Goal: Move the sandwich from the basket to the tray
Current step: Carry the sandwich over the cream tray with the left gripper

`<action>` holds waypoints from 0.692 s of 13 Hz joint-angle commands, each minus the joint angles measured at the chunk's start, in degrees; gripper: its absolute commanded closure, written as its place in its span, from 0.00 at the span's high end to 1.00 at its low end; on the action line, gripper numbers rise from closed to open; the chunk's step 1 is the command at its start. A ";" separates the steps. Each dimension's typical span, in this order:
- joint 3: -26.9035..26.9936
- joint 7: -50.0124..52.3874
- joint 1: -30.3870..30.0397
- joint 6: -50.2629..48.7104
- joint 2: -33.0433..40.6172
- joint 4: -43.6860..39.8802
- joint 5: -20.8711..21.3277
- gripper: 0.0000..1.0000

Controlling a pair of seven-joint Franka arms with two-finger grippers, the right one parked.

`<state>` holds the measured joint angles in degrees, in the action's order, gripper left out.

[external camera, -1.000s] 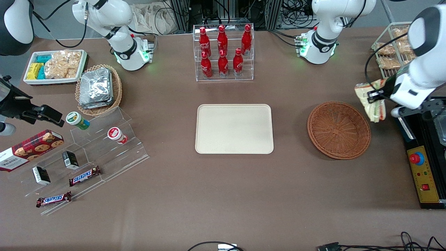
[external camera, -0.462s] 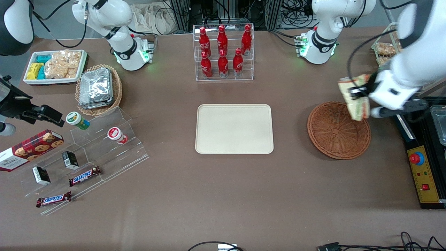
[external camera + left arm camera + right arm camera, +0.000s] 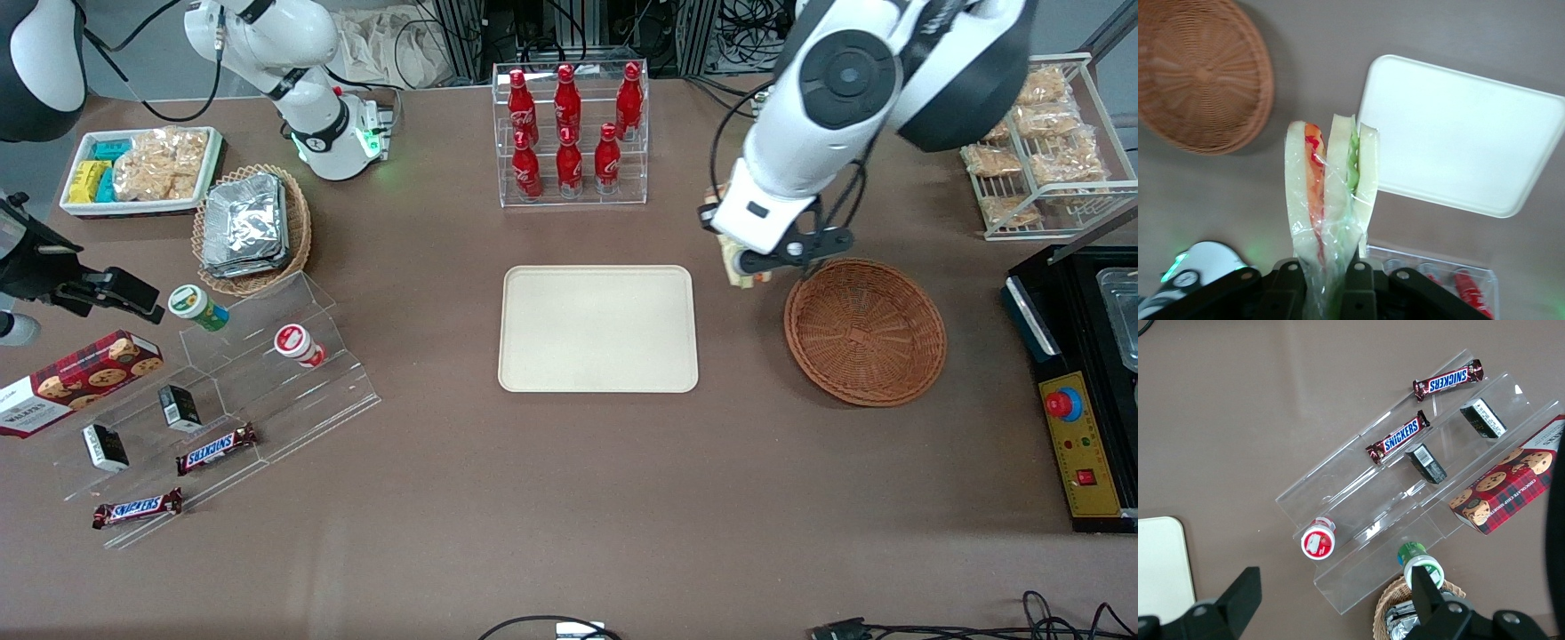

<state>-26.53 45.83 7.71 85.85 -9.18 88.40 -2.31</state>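
Observation:
My left gripper (image 3: 745, 263) hangs in the air between the tray and the basket, shut on the sandwich (image 3: 1330, 200). The sandwich is a plastic-wrapped white-bread wedge with red and green filling, and its narrow end is pinched between the fingers (image 3: 1358, 287). In the front view only a small piece of the sandwich (image 3: 736, 267) shows under the wrist. The round brown wicker basket (image 3: 864, 331) is empty. The cream rectangular tray (image 3: 597, 329) lies flat with nothing on it. In the wrist view, the tray (image 3: 1458, 137) and the basket (image 3: 1198, 77) both lie below the held sandwich.
A clear rack of red bottles (image 3: 569, 133) stands farther from the front camera than the tray. A wire rack of snack bags (image 3: 1036, 147) and a black control box (image 3: 1080, 427) sit at the working arm's end. A foil-packet basket (image 3: 249, 229) and an acrylic snack stand (image 3: 222, 409) lie toward the parked arm's end.
The left arm has swung from the working arm's end of the table, over the basket, toward the tray, carrying the sandwich with it. The basket and tray have not moved.

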 commanded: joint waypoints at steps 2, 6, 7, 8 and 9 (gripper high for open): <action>-2.65 -2.04 -0.67 5.44 -3.48 1.23 0.46 0.00; -2.91 -7.15 0.02 21.42 -4.09 15.02 4.66 0.00; -3.00 -7.15 0.38 25.64 -5.40 17.49 6.07 0.00; -3.00 -7.07 0.38 29.51 -7.33 19.34 7.65 0.00; -3.00 -7.07 0.38 32.33 -9.35 20.49 9.23 0.00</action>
<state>-29.13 39.38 8.22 113.36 -16.14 106.41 4.24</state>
